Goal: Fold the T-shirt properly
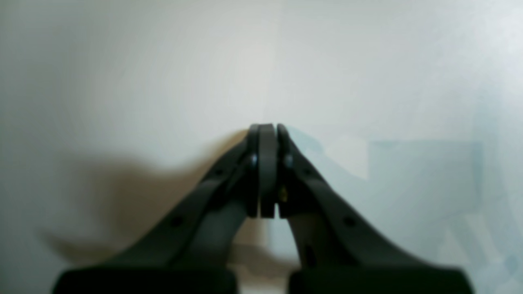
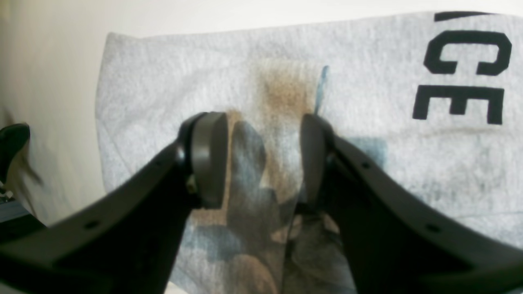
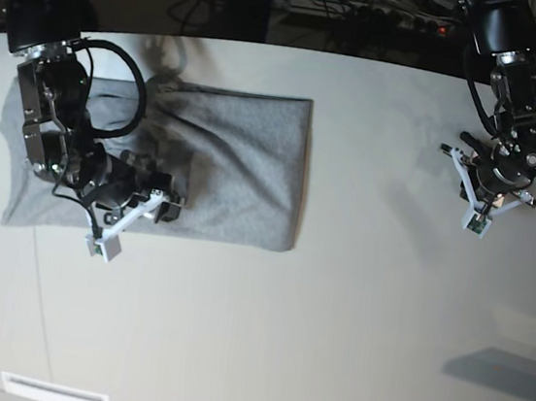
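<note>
Left wrist view: left hand [image 1: 267,134] fully closed, the two dark fingers [image 1: 286,163] pressed together at the tips, nothing held between them. Pale surface [image 1: 143,73] underneath, blurred; soft shadow of the hand cast to the left. No cloth in this view.

Right wrist view: right hand [image 2: 261,159] about half open, a clear gap between the pads [image 2: 208,159], nothing gripped. Directly below and between the fingers, the T-shirt [image 2: 367,81], heather grey, spread on the surface. Black block letters "CE" readable at upper right of the cloth. Straight cloth edge along the top, rounded corner at upper left, bare pale surface beyond both. Contact between fingertips and fabric: cannot tell.

Base view: T-shirt [image 3: 243,168] on the left part of the pale surface [image 3: 332,316], roughly rectangular, plain grey upward, wrinkled near its upper middle. Straight right edge and straight lower edge. Right hand [image 3: 140,206] over the lower left part of the cloth near the bottom edge, arm crossing the shirt's left portion. Left hand [image 3: 488,203] well apart on the other side, over bare surface, no cloth near it. Dark cables and equipment [image 3: 369,12] behind the far edge of the surface.
</note>
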`<state>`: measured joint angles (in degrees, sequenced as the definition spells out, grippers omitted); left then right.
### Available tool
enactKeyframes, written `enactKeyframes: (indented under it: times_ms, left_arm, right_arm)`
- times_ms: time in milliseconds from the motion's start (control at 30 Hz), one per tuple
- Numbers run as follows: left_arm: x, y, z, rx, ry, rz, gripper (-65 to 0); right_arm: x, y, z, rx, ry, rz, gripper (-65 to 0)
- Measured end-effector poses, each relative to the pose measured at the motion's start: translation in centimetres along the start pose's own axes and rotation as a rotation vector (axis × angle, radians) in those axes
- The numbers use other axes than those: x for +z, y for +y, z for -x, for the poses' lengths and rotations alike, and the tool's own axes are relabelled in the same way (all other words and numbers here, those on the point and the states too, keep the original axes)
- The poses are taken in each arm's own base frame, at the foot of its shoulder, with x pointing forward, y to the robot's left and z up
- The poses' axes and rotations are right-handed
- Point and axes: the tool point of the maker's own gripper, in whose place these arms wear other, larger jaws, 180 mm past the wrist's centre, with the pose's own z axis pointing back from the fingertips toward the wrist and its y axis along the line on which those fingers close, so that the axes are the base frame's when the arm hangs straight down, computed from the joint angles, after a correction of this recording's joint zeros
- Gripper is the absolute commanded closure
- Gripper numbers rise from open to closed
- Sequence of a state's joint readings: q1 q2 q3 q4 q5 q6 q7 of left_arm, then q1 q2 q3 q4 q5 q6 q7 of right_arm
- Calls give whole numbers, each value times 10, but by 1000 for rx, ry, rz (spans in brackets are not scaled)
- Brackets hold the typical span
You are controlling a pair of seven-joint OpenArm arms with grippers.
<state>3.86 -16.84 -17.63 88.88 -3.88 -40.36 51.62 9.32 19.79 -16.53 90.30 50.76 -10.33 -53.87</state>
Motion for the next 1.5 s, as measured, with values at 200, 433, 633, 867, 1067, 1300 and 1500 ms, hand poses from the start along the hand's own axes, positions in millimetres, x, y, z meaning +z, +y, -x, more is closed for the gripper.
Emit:
enactKeyframes:
  times_ms: [200,433,633,867,1067,1300,1500]
  left_arm:
    - [0,0,0,0,0,0,0]
    - [0,0,0,0,0,0,0]
    - [0,0,0,0,-1,0,0]
    - [0,0,0,0,0,0,0]
    - [0,0,0,1,0,1,0]
    - [0,0,0,1,0,1,0]
    - [0,0,0,1,0,1,0]
  right_arm:
    - [0,-2,-1,1,-6,5,-302]
    - [1,-11,-6,80,-20,56,-344]
    - [-10,-21,7,109,32,46,-341]
    - [-11,-15,9,109,36,29,-271]
    - [-15,-5,10,100,35,4,-225]
    - [-18,4,10,93,32,-16,0]
    - [-17,5,-2,107,12,-12,0]
